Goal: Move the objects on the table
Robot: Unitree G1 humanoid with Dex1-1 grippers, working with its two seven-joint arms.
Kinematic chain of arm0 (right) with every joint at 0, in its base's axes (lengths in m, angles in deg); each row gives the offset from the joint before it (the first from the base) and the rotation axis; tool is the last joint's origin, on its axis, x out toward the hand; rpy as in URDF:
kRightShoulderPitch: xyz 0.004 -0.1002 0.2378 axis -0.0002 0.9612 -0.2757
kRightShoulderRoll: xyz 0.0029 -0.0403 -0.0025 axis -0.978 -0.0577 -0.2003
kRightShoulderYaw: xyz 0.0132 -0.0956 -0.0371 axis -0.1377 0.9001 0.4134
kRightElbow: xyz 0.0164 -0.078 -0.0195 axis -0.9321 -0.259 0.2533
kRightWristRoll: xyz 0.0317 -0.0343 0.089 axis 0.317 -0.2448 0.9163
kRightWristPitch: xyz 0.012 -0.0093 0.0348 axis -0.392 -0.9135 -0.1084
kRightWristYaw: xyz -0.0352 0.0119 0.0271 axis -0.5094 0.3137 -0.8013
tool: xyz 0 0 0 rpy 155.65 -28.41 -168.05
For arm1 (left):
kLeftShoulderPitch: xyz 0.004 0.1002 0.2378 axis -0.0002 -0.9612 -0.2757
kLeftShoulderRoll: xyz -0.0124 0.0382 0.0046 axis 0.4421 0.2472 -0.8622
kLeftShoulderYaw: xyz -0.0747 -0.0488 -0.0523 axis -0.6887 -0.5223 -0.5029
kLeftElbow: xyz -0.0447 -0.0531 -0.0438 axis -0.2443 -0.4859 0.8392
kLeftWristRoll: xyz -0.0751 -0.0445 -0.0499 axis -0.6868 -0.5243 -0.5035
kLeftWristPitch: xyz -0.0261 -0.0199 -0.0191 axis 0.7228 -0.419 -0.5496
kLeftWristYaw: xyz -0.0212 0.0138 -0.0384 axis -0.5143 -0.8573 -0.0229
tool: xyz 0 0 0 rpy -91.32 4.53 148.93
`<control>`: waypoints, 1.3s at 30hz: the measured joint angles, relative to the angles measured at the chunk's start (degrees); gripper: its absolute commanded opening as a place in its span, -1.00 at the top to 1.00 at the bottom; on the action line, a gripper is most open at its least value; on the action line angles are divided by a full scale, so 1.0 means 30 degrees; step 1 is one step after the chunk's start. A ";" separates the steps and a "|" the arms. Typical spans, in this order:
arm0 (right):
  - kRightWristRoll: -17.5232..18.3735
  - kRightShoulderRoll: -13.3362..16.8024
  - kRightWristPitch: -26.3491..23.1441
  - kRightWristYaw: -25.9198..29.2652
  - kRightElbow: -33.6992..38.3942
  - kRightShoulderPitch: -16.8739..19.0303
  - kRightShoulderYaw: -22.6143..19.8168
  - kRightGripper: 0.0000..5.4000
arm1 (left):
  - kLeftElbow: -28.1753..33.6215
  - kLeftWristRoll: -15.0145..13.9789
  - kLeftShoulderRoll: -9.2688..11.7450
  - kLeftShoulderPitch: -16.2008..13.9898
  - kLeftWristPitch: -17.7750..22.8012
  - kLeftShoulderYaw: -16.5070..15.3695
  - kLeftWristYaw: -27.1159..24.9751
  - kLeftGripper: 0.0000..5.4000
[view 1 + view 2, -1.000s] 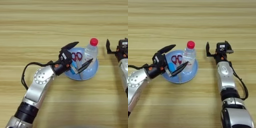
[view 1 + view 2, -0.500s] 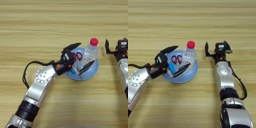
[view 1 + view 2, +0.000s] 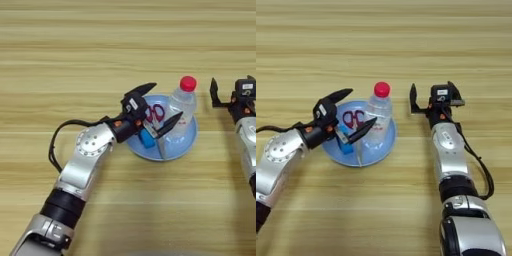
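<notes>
Clear ribbed bottle [image 3: 181,107] on round blue plate [image 3: 176,147]

The room was evenly and warmly lit from above, and the wooden counter [image 3: 60,45] looked bright with no hard glare. Shadows were soft and short: a faint one lay under the blue plate [image 3: 175,149], another along the left arm [image 3: 85,160]. The clear bottle [image 3: 377,120] caught pale highlights on its side. Everything looked a little soft, and fine detail was smeared. The plank lines bowed slightly toward the edges.
</notes>
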 measured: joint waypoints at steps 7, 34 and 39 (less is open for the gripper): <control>-0.0026 -0.0027 -0.0049 -0.0022 0.0024 0.0000 0.0015 -0.99 | -0.0188 0.0209 -0.0102 0.0027 -0.0119 0.0105 -0.0234 -1.00; -0.0152 -0.0179 -0.0249 -0.0181 0.0159 0.0000 0.0043 -0.99 | -0.1658 0.0964 -0.0841 0.0396 -0.0439 0.1022 -0.0788 -1.00; -0.0164 -0.0216 -0.0251 -0.0357 0.0192 0.0000 0.0054 -0.99 | -0.1820 0.0970 -0.1061 0.0543 -0.0510 0.0940 -0.0755 -1.00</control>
